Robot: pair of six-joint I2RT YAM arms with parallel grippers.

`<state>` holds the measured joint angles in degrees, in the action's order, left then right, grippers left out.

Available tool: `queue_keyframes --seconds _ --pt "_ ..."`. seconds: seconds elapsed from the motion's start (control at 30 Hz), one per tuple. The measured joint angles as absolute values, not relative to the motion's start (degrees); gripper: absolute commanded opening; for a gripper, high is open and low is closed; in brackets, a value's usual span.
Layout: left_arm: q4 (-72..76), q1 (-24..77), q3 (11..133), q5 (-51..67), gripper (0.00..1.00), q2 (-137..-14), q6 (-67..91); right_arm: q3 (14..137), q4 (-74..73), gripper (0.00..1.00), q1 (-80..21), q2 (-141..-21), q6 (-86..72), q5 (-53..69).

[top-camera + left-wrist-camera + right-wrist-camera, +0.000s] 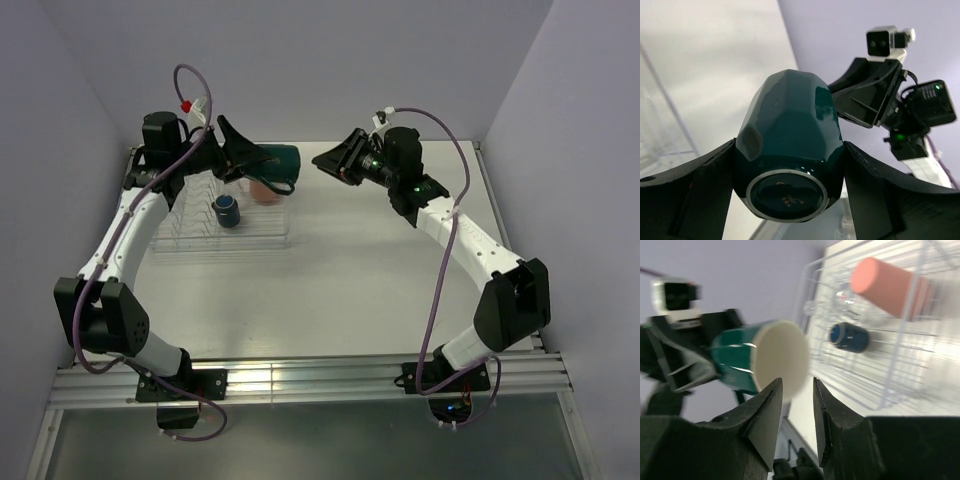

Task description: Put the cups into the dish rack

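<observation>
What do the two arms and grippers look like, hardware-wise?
Both the left arm and right arm have white link shells with chunky black joint housings and black bases. A purple cable loops along each. The left gripper and right gripper are matte black with wedge-shaped fingers. A green light glows near the right wrist.

The teal mug (283, 160), clamped in the left gripper (262, 166), hangs over the dish rack (200, 246) at its back-right corner. The right gripper (330, 163) is just beside its mouth, w/ only a narrow gap btwn them. Inside the rack the navy mug (228, 210) and pink tumbler (266, 192) block the middle and back right. The desk (370, 270) right of the rack gives open passage.
</observation>
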<state>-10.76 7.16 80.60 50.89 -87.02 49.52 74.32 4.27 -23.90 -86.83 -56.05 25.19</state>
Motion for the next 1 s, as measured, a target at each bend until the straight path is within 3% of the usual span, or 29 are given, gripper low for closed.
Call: queue_keyframes --seconds 0.47,1.0 --pt "-37.5 7.4 90.3 26.9 0.00 -87.5 30.7 74.1 -7.2 0.39 -23.9 -82.6 -48.2 14.1" --pt "-43.8 16.5 97.4 4.3 0.00 -100.2 26.4 69.6 -8.4 0.39 -23.9 -79.5 -44.6 11.6"
